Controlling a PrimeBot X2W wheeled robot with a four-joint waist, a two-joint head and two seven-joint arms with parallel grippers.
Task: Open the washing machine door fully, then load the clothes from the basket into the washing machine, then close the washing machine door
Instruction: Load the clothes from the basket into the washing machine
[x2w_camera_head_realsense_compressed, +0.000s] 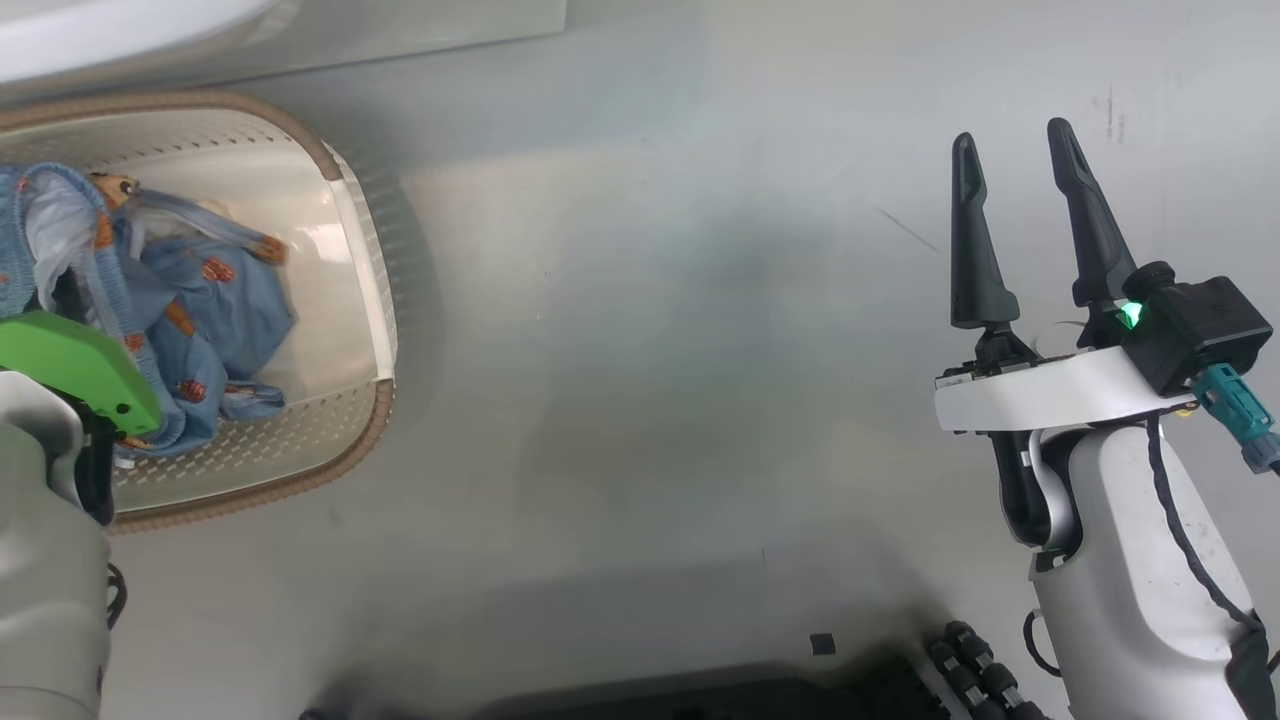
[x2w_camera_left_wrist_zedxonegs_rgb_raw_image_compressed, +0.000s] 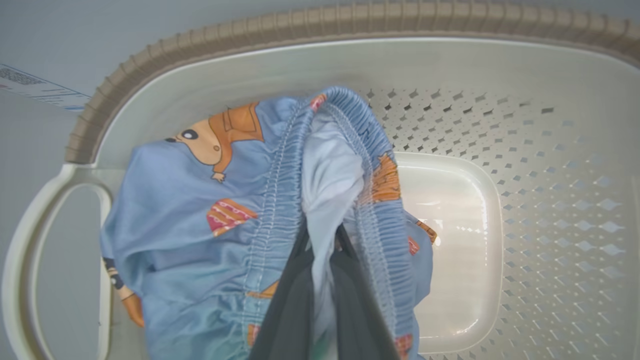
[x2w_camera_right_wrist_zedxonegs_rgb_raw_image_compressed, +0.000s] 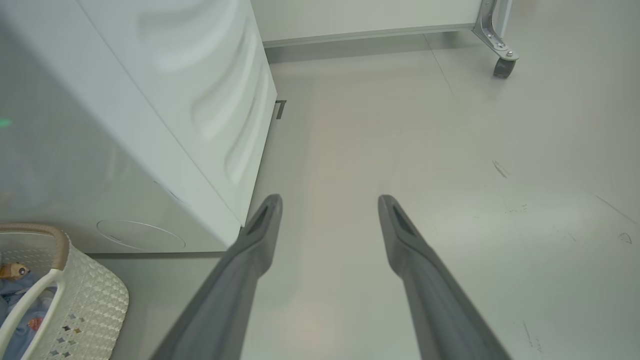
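Left wrist view shows us the left gripper (x2w_camera_left_wrist_zedxonegs_rgb_raw_image_compressed: 324, 236) pinching the clothes (x2w_camera_left_wrist_zedxonegs_rgb_raw_image_compressed: 190, 200) in the basket (x2w_camera_left_wrist_zedxonegs_rgb_raw_image_compressed: 550, 150), while our right gripper (x2w_camera_head_realsense_compressed: 1010, 135) stands spread wide and empty.

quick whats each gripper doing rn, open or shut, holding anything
left gripper: shut on the clothes, inside the basket
right gripper: open, holding nothing
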